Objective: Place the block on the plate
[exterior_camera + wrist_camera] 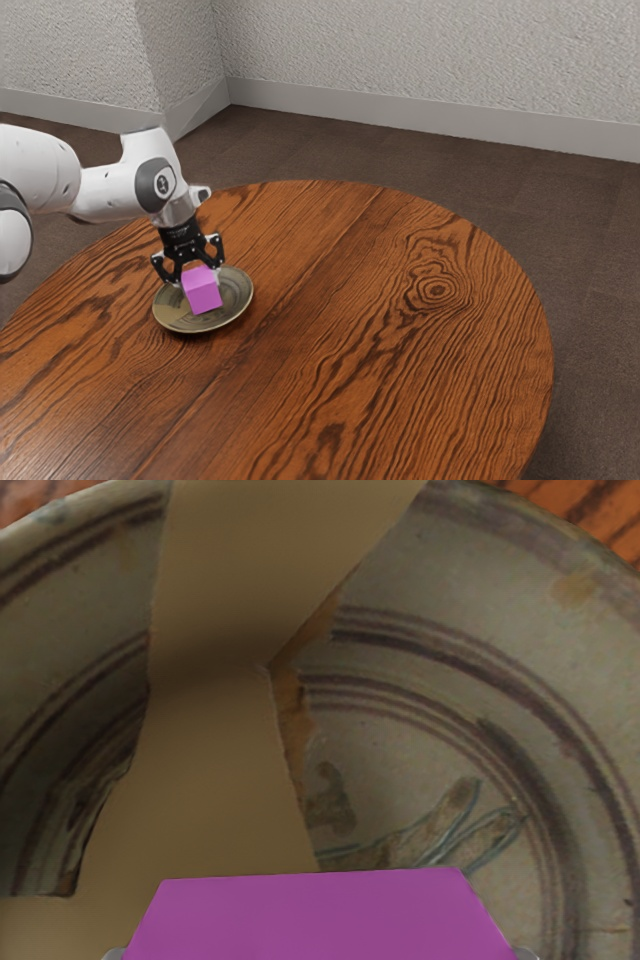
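My gripper (199,278) points down over the plate in the exterior view, shut on the magenta block (204,293). The block is slightly tilted and lies within the outline of the round, grey-green plate (239,299); whether its underside touches the plate I cannot tell. At the wrist view's lower edge the block (320,920) spans between the grey fingertips of the gripper (320,954), one at each side. Behind it spreads the patterned plate (470,610), with dark rings and a plain tan patch.
The plate stands on a round wooden table (400,350), near the edge on the arm's side. Beyond the table are a dark floor (330,140) and pale walls (430,60).
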Controlling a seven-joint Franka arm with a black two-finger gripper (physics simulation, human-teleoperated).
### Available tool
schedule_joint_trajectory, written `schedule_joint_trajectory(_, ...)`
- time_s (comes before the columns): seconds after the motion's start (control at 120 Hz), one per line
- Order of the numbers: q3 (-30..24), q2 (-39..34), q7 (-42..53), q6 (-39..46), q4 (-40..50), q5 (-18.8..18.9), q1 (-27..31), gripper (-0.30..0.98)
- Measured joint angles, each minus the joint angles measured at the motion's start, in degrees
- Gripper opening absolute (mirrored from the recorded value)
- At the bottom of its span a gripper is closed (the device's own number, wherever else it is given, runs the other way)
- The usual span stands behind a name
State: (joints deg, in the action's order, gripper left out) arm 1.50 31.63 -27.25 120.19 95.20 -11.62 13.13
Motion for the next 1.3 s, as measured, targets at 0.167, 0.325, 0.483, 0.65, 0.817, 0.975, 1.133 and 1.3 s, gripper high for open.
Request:
schedule_joint_trajectory(0.167, -0.02, -0.07, 0.56, 0.03, 0.02, -0.24, 0.04, 0.54)
schedule_joint_trajectory(0.325, -0.63, -5.88, 1.08, -0.2, 3.11, -0.2, -0.18, 0.62)
schedule_joint_trajectory(0.483, -1.26, -11.56, 2.38, -1.03, 4.16, 0.35, -1.45, 0.65)
schedule_joint_trajectory(0.65, -1.35, -13.77, 8.12, -2.01, 3.91, 0.65, -3.81, 0.67)
schedule_joint_trajectory(0.817, -2.33, -14.82, 17.51, -5.19, 1.38, 4.57, -5.71, 0.68)
schedule_joint_trajectory(0.975, -4.3, -15.03, 28.09, -9.02, -2.27, 11.0, -7.42, 0.68)
schedule_joint_trajectory(1.133, -4.72, -16.58, 37.52, -12.87, -4.81, 14.05, -8.88, 0.68)
schedule_joint_trajectory(1.3, -5.51, -17.05, 45.05, -16.4, -6.7, 16.42, -9.52, 0.69)
